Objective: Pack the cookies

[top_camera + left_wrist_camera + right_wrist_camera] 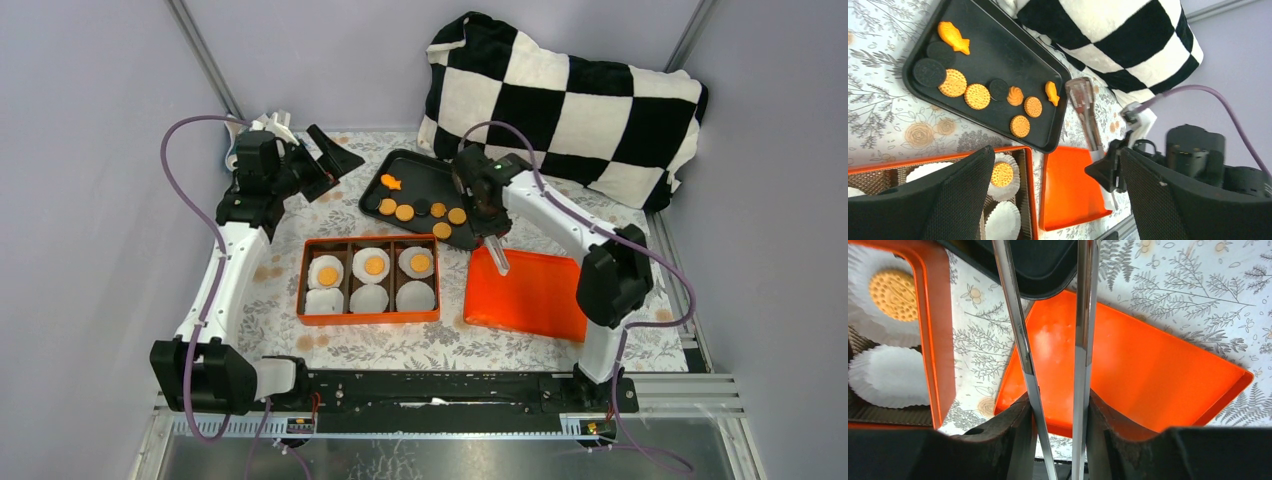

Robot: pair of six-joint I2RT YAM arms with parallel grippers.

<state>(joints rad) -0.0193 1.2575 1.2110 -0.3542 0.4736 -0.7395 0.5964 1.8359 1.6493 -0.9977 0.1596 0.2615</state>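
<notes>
The left tool (1057,152), jaws wide apart and holding nothing, hangs over the desk's (400,345) far left corner. Mid-desk, the orange box (368,318) holds three cookies (373,265) in its far-row paper cups (368,298). More cookies lie on the black tray (425,170) at the far edge. The right tool (1058,405), clamped on metal tongs (1018,340), hangs over the orange lid's (535,295) far-left corner. A narrow strip of desk separates box and lid.

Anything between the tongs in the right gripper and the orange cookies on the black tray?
Nothing visible. The right gripper holds the tongs beside the black tray's near corner, by the orange lid. The cookies lie uncovered on the tray, with open air between.
</notes>
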